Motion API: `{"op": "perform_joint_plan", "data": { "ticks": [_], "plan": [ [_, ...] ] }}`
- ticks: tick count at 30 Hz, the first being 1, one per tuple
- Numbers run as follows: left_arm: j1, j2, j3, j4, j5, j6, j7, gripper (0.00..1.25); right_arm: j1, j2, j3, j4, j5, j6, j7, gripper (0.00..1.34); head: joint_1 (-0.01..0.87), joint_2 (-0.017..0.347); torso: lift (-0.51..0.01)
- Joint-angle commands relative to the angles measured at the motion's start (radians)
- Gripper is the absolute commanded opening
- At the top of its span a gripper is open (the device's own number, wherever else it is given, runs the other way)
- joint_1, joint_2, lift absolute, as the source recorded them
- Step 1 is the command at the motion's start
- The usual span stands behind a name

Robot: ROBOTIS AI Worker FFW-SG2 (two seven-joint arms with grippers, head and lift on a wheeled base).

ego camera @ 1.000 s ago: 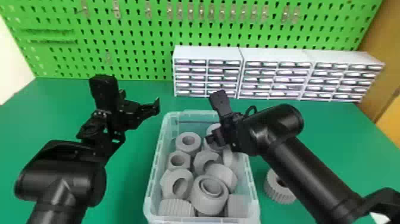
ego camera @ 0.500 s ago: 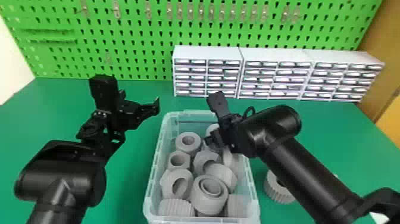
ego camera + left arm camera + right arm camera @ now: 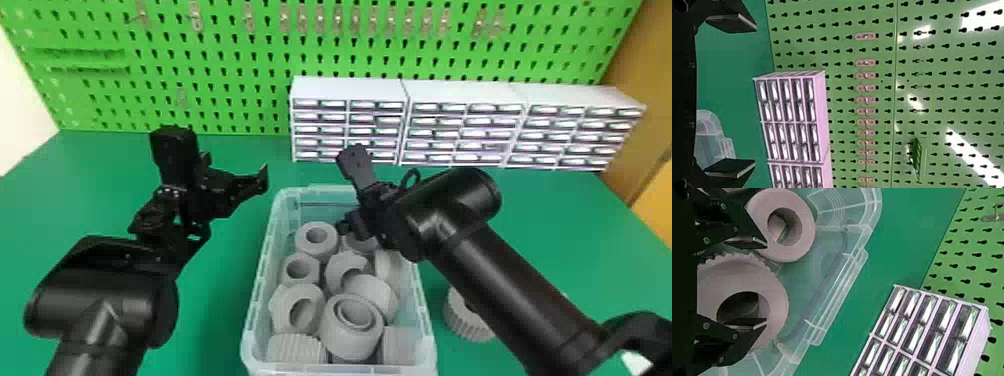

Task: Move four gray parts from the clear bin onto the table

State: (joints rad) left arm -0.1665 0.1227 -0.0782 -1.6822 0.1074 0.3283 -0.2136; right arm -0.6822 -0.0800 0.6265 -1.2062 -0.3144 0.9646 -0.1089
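Note:
The clear bin (image 3: pixel 257 295) holds several gray parts, among them a thick ring (image 3: pixel 316 239) and a wide stepped ring (image 3: pixel 352 330). Over its far right part is my right gripper (image 3: pixel 350 225), partly covering parts there. In the right wrist view, my right gripper (image 3: pixel 752 282) is open; one finger lies across the hole of a toothed gray part (image 3: pixel 775 305), the other beside a smooth ring (image 3: pixel 807 227). My left gripper (image 3: pixel 234 172) stays left of the bin above the table, open and holding nothing; in its wrist view, the gripper (image 3: pixel 732 96) has its fingers wide apart.
One ribbed gray part (image 3: pixel 467 317) sits on the green table (image 3: pixel 575 240) right of the bin, partly behind the right forearm. White drawer cabinets (image 3: pixel 345 90) stand behind the bin, against a green pegboard (image 3: pixel 225 65).
My right gripper has shifted slightly left and toward the far side over the bin. The left arm has kept still.

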Motion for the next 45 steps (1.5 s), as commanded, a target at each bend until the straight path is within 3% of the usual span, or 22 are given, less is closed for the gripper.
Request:
{"op": "perform_joint_plan", "data": {
  "ticks": [1,28,45],
  "plan": [
    [0.001,0.000,0.000,-0.001,0.000,0.000,0.000,1.17,0.003,-0.001,0.006,0.010,-0.002,-0.009,0.000,0.78,0.686,0.026,-0.050],
    [-0.001,0.000,0.000,-0.001,0.000,0.000,-0.001,1.17,0.006,0.002,0.015,0.103,-0.006,-0.076,0.032,0.78,0.686,0.026,-0.050],
    [-0.001,0.000,0.001,0.001,0.000,0.000,0.000,1.17,0.004,0.003,0.019,0.109,0.003,-0.081,0.043,0.73,0.686,0.026,-0.050]
  ]
}}
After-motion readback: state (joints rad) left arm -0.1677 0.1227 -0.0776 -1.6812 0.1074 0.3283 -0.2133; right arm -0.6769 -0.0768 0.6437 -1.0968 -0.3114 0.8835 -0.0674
